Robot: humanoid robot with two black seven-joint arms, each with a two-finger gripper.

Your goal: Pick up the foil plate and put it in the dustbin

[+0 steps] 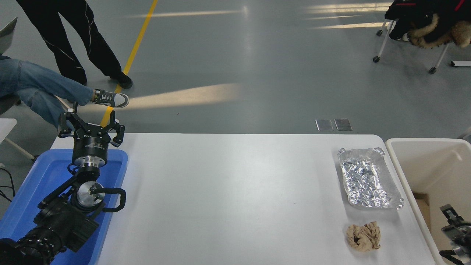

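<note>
Only one foil plate (369,183) beside one dustbin (427,162); right gripper (454,230) state unclear, left gripper (90,129) spread.

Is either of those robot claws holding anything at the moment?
No. The left gripper is open and empty above the blue tray. The right gripper is at the frame's edge over the dustbin, apart from the foil plate.

Shiny crinkled foil plate (369,183) just sits flat on the table, up and left of the right gripper (456,235). That pincer hangs inside the big cream dustbin (399,163), apart from the plate.
</note>
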